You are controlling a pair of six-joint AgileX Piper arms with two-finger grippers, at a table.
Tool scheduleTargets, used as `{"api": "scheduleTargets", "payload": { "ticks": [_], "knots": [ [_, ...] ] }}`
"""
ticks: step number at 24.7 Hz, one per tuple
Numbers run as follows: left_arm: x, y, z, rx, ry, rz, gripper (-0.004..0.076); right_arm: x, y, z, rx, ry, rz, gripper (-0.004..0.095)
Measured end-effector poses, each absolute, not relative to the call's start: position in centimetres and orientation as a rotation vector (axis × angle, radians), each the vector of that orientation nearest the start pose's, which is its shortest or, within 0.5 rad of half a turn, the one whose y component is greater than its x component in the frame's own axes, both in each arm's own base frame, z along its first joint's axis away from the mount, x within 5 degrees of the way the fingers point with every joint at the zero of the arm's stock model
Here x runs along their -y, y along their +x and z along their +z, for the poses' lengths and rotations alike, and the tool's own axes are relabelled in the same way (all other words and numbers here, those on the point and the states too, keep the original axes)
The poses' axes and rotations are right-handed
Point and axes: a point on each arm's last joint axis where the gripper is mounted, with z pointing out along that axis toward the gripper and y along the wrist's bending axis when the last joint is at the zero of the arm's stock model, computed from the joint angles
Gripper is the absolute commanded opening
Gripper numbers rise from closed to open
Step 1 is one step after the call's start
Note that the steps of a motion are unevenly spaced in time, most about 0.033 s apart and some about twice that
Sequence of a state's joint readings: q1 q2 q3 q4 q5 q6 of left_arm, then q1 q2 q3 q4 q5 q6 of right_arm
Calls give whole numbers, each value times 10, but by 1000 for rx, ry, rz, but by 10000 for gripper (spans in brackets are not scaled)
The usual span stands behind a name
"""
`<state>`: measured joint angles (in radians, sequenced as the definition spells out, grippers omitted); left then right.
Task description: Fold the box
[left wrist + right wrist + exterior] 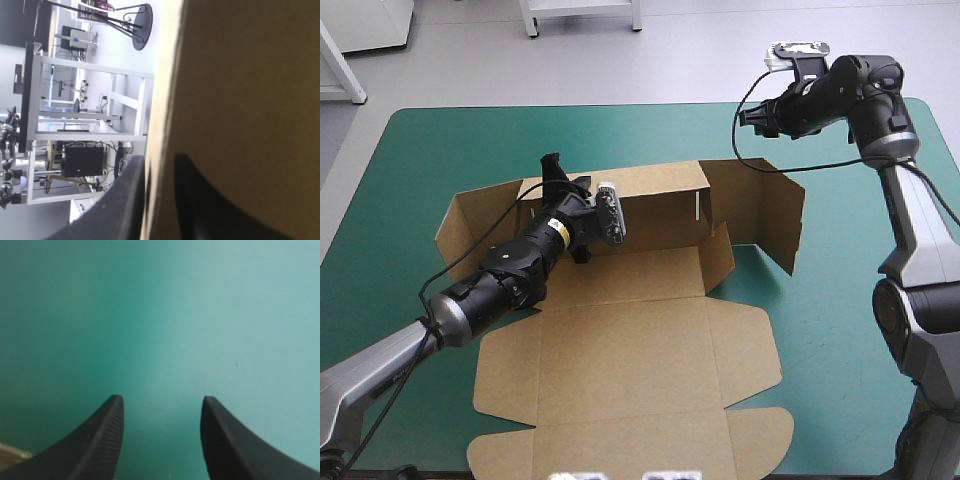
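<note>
Overhead, the brown box (640,340) lay at the middle of the teal-green cover (430,140). Its far wall and right-hand wall were raised, and its lid lay flat on the side nearest the robot. The left gripper (560,175) sat at the top edge of the box's far wall, toward that wall's left end, with one black finger showing above the board. The right gripper (752,118) hung beyond the box's far right corner, apart from the board.

From the left wrist, the box (250,100) filled the space ahead as a wall of brown board seen nearly edge-on. The left gripper (159,160) was closing on it. The two black fingers stood all but pressed together, with the pale cut edge of the board running up between them.

From the right wrist, the right gripper (160,400) was spread wide, and only the teal-green cover (160,315) showed between and ahead of its fingers. A sliver of the box (9,456) showed just beside one finger's base.
</note>
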<state>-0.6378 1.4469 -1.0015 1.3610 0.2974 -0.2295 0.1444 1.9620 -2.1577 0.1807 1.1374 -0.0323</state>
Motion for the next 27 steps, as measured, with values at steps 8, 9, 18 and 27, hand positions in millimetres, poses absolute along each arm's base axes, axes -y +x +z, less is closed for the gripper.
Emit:
{"api": "scheduleTargets", "payload": {
  "ticks": [8, 9, 18, 27],
  "knots": [
    [184, 269, 306, -1379, 1471, 649, -8, -83, 449, 363, -2482, -225, 317, 416],
    [184, 269, 306, -1378, 1472, 652, -8, -83, 449, 361, -2494, -229, 312, 415],
    [185, 268, 307, -1373, 1474, 661, -8, -81, 444, 353, -2585, -270, 275, 414],
    [185, 269, 307, -1332, 1493, 692, -8, -79, 414, 345, -2641, -388, 297, 414]
  ]
}}
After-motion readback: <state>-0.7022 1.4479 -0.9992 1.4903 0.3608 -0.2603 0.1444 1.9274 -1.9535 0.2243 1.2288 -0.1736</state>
